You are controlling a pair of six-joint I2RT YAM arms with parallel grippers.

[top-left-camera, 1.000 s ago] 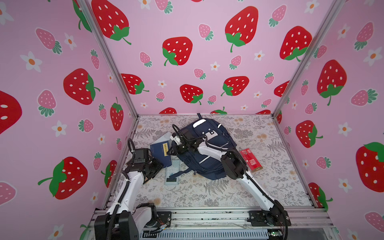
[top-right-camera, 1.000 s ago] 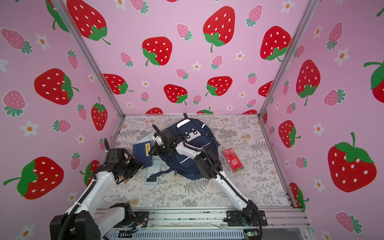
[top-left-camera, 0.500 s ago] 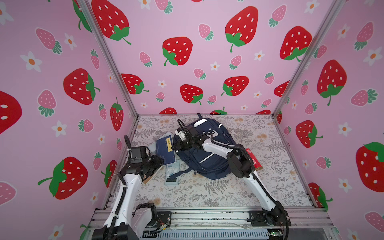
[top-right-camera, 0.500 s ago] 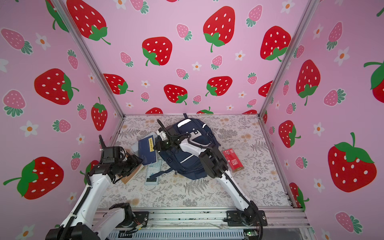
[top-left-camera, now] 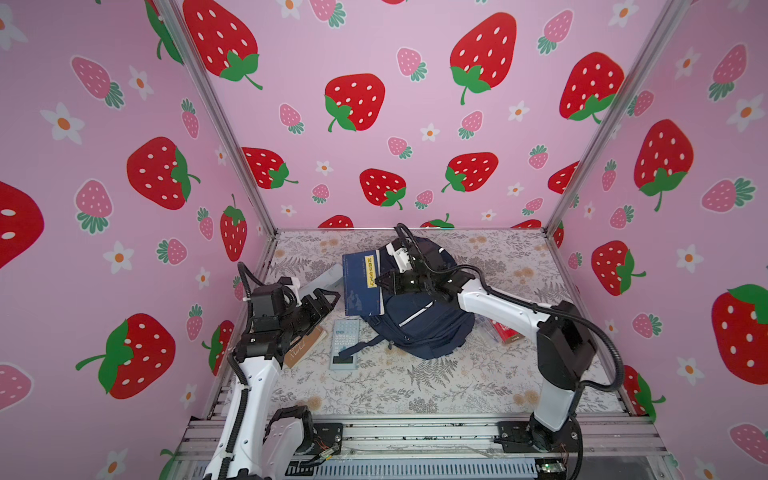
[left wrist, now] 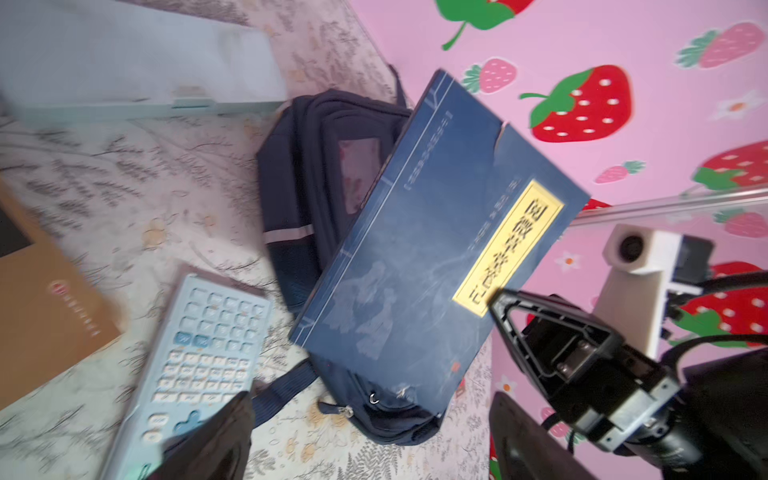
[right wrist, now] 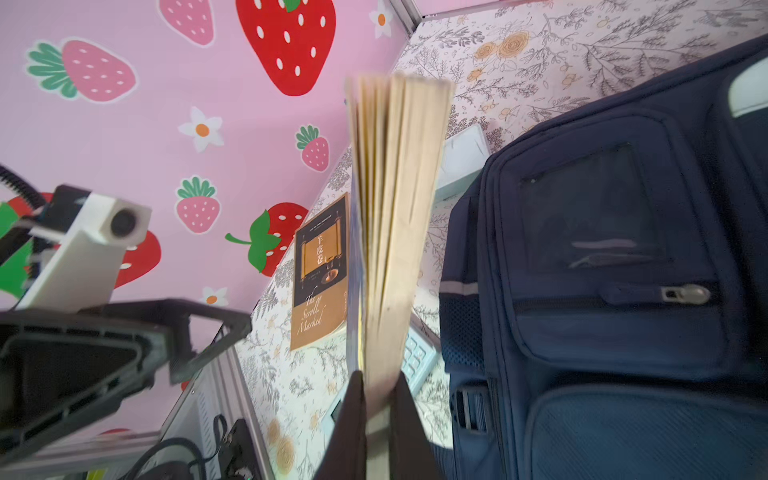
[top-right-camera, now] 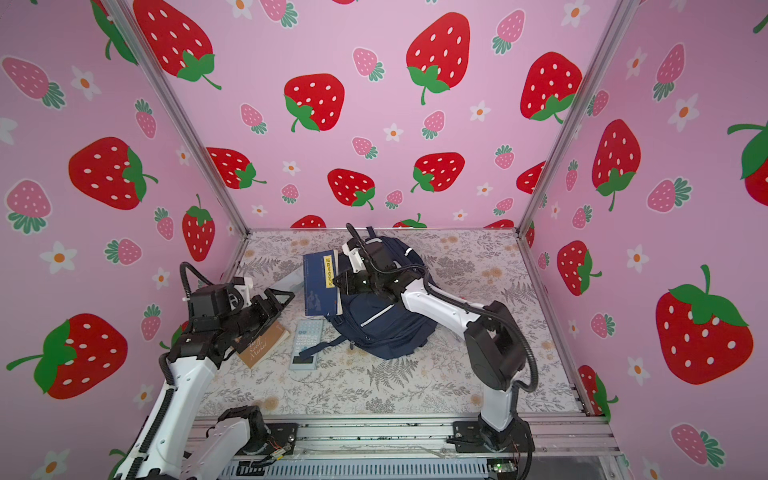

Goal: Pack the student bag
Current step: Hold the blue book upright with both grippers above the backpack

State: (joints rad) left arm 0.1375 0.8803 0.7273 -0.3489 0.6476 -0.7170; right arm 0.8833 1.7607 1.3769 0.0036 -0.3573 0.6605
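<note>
Student bag (top-left-camera: 419, 320) lies flat near the middle of the counter (top-left-camera: 415, 386), front pockets up. Its top end points toward 12 o'clock in both top views.

Your right pincer (top-left-camera: 380, 282) reaches across it and is clamped on a blue book (top-left-camera: 360, 286) at the bag's 10 o'clock. In the right wrist view the fingers (right wrist: 353, 415) pinch the page side near the middle of its long edge. The book stands on edge with its pages fanned, so the grip looks narrow and lever-like. I judge it is held that way so the book can slide into the bag as a thin slab.

Your left pincer (top-left-camera: 330, 302) stands wide and empty at the book's 9 o'clock, near but apart from it. That seems to leave the load to the right arm alone.

The rest waits on the counter:
- A calculator (top-left-camera: 345, 343) lies at the bag's 8 o'clock with a strap end across it.
- A brown book (top-left-camera: 303, 347) lies just left of the calculator, partly under the left arm.
- A pale case (top-left-camera: 322, 278) sits at the bag's 10 o'clock, behind the blue book.
- A red pack (top-left-camera: 505, 332) lies at 3 o'clock, partly hidden by the right arm.

You cannot tell from these views whether the main compartment is unzipped. Check that before you push, because a mid-edge grip may let the book swing.
</note>
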